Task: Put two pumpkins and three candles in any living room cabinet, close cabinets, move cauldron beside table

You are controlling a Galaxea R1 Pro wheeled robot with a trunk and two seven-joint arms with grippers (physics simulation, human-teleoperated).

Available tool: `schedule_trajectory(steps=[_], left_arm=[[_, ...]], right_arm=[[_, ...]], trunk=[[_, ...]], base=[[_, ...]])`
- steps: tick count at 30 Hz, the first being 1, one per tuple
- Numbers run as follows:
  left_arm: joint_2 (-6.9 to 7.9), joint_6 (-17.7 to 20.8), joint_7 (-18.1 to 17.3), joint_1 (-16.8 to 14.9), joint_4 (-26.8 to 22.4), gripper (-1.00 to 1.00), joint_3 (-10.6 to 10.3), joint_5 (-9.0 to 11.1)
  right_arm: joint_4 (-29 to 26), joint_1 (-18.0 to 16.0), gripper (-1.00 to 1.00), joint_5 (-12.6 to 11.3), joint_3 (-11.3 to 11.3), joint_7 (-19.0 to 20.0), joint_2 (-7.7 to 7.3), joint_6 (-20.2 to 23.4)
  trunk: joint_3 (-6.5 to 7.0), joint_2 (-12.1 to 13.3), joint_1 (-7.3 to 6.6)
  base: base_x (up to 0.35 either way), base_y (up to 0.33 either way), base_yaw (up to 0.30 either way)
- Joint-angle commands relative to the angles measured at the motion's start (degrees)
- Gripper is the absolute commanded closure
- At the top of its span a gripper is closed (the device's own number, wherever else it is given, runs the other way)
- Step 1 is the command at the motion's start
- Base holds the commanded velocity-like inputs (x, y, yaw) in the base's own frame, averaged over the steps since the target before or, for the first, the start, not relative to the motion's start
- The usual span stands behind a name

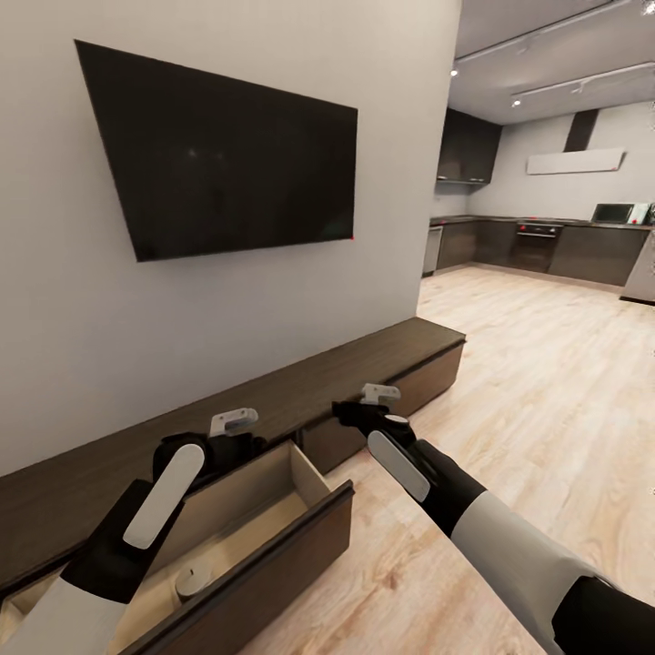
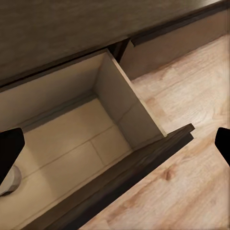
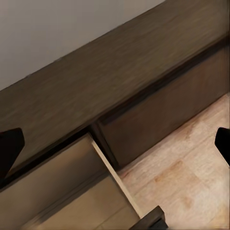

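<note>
The cabinet under the television has one drawer pulled open, with one pale candle inside, so the storing step seems half done. Both the left gripper and right gripper have fingers apart and hold nothing. Next, I think, the robot must fetch the remaining items, or push this drawer closed.

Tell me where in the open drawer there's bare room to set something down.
Most of the drawer floor is bare, from its right wall toward the middle. The one taken spot is near the middle of the drawer's length, where a candle sits under the left pincer.
</note>
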Motion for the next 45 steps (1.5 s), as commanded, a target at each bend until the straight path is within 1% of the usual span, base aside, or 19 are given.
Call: schedule_trajectory(steps=[1,8,29,45], left_arm=[[0.08,0.0,0.6,-0.05,-0.06,-1.0,-0.09,0.56],[0.04,0.0,0.6,-0.04,-0.05,-1.0,-0.14,0.59],[0.04,0.0,0.63,-0.04,0.01,-1.0,-0.16,0.55],[0.04,0.0,0.69,-0.04,0.04,-1.0,-0.25,0.59]], right_arm=[[0.17,-0.07,-1.0,-0.35,0.12,-0.46,-0.01,0.1],[0.93,-0.08,-1.0,-0.29,0.17,-0.49,-0.01,-0.08],[0.96,-0.07,-1.0,-0.04,0.18,-0.4,0.08,0.07],[1.05,-0.07,-1.0,-0.29,0.11,-0.59,0.08,-0.04]], trunk=[[-0.05,-0.03,-0.01],[-0.03,-0.03,-0.01],[-0.01,-0.03,-0.01],[0.82,-0.03,-0.01]], base=[[0.0,0.0,-0.041],[0.0,0.0,-0.01],[0.0,0.0,-0.002],[0.0,0.0,-0.22]])
